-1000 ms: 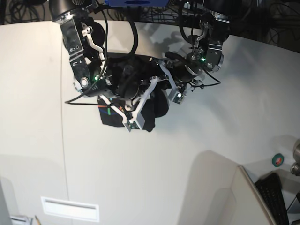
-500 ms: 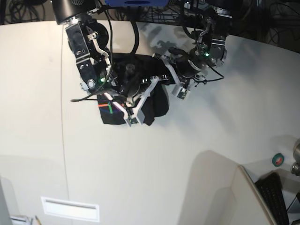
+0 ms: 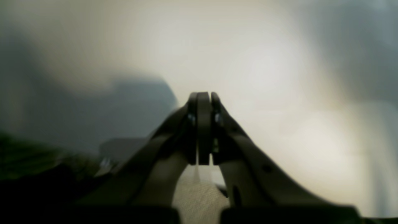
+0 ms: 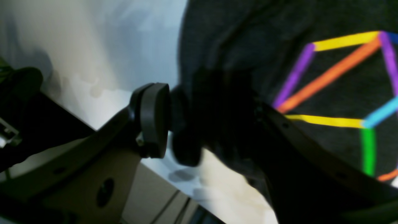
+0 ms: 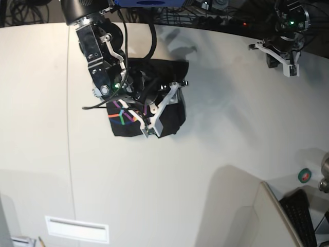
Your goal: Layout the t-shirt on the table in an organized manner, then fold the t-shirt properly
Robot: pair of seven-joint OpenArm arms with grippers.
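The black t-shirt [image 5: 172,117] lies bunched on the off-white table [image 5: 205,170], with part of its rainbow line print [image 5: 122,116] showing. In the right wrist view the print [image 4: 335,90] is sharp. My right gripper [image 5: 138,105] sits on the bunch and is part open, with black cloth [image 4: 199,124] between its fingers. My left gripper [image 5: 273,45] is far off at the table's back right, away from the shirt. In the left wrist view it [image 3: 203,97] is shut and empty over bare, blurred tabletop.
A thin dark seam [image 5: 69,134] runs down the table's left part. A small white rectangular plate [image 5: 77,229] lies near the front left. A green and red roll [image 5: 304,176] and a keyboard [image 5: 300,216] are at the right. Cables [image 5: 216,15] crowd the curved far edge.
My left gripper has swung away from the shirt to the back right. My right gripper stays on the cloth; more of the print shows now.
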